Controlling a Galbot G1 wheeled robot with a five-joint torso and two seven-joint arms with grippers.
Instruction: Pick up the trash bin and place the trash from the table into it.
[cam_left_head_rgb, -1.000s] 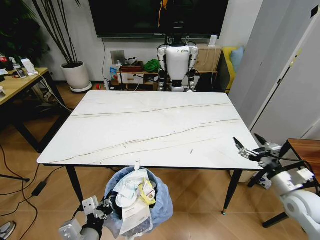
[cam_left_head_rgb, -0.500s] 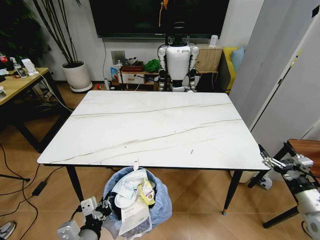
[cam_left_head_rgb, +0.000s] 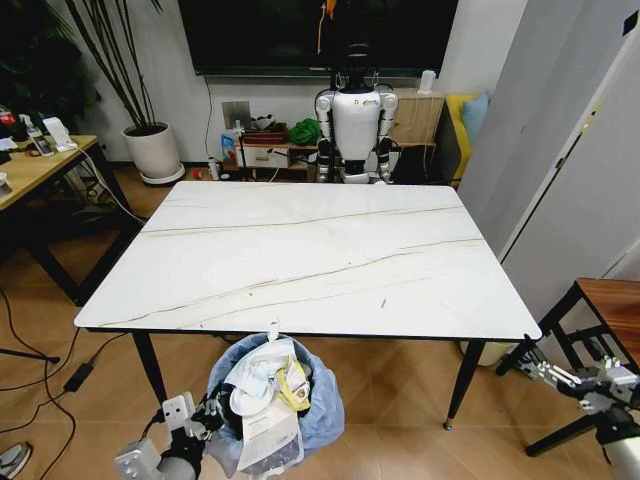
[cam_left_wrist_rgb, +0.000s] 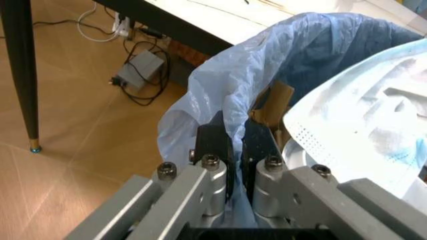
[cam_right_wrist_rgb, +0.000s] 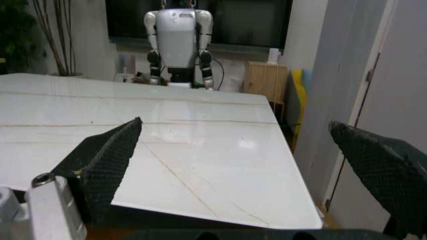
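My left hand (cam_left_wrist_rgb: 230, 150) is clenched on the trash bin's (cam_left_head_rgb: 275, 410) thin, slippery bag rim; light but floppy, I'd grip the firmer wall. My right hand (cam_left_head_rgb: 575, 378) hangs released, beside the surface (cam_left_head_rgb: 300, 250).

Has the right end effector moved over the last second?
Yes. In the head view the right end effector has dropped from level with the table's near right corner to below its edge, and drawn back toward the robot. The table itself holds its place.

The head camera looks forward and down over the table (cam_left_head_rgb: 300, 250), the left wrist camera sits right behind its fingers (cam_left_wrist_rgb: 213, 142) clamped on the trash bin (cam_left_wrist_rgb: 220, 95) rim, and the right wrist camera faces out between 2 wide-spread fingers (cam_right_wrist_rgb: 107, 160) across the same tabletop.
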